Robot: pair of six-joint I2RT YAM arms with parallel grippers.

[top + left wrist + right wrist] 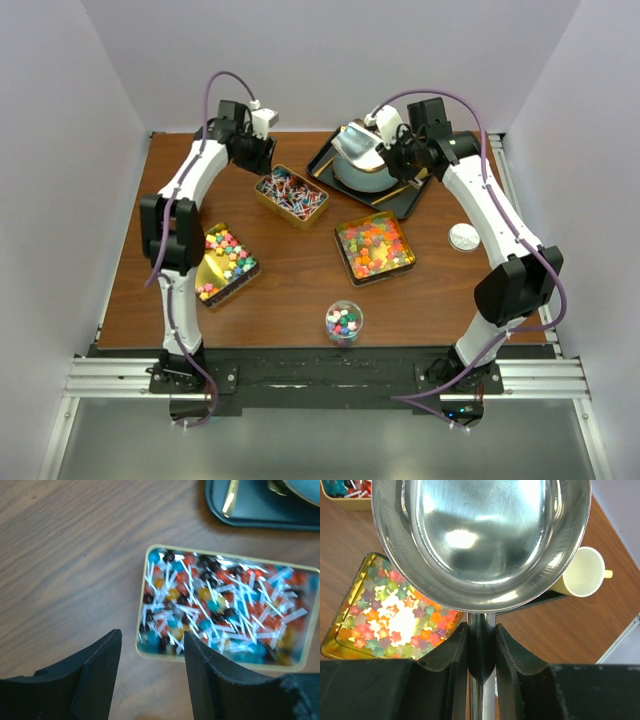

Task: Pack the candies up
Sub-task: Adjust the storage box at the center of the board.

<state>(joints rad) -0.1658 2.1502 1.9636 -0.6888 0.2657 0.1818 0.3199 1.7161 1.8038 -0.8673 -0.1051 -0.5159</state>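
The wrapped candies [220, 605] lie heaped in a gold tin [142, 630] at the back of the table [300, 290], just in front of my left gripper [152, 640]. Its wrist camera shows the jaws parted with nothing between them, only bare wood and a candy-filled corner of the tin below, hanging over the tin's near short edge. There is free table to the left of that tin. To its right the corner of the black tray [250, 520] comes near but does not touch it.

The star-shaped gummies [374, 246] fill a second tin right of centre, and the chunky pieces [229, 257] cover part of a third tin [212, 272] beside the left arm's elbow. The three tins sit well apart, with open wood between them.

The right gripper [481, 640] is clamped tight on the handle of a steel scoop [480, 535], whose bowl looks bare and shiny. From above I see the scoop held over the tray. The wrist view alone shows the gummies below its bowl on the left, and a small pale cup [584, 572] on the right near the table's edge.

A clear jar [344, 322] with coloured pieces inside stands alone near the front edge, between the two arm bases. The walls close in on both sides of the table.
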